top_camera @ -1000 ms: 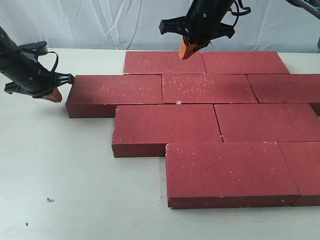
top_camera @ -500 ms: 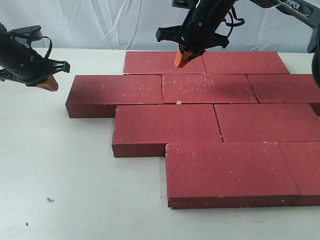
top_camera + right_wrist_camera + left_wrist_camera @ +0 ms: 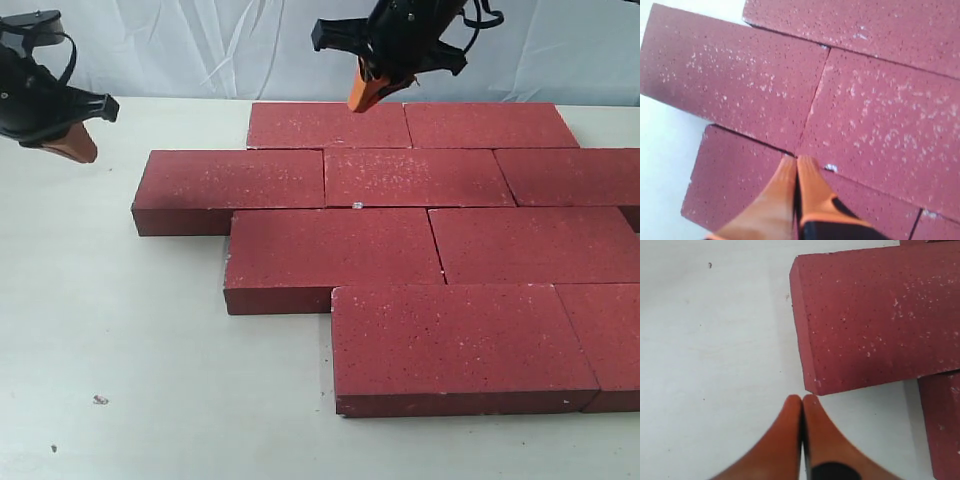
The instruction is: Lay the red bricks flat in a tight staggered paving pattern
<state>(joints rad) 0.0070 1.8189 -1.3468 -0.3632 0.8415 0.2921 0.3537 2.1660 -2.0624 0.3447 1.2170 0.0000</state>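
— On the left side of the table, how is that arm posed?
— Raised off the surface. The left gripper tilts downward and hangs clear of the red bricks, just off the end of the leftmost one. Its orange fingers are pressed together on nothing.
— And the other arm?
— The right gripper hangs above the back row, tips angled down, likewise pinched closed and empty.
— How many bricks?
— Nine, all lying flat across the middle and right of the table. Two at the back, then three, two, and two in front, each row offset from the next, sides touching. Two arms, two grippers.
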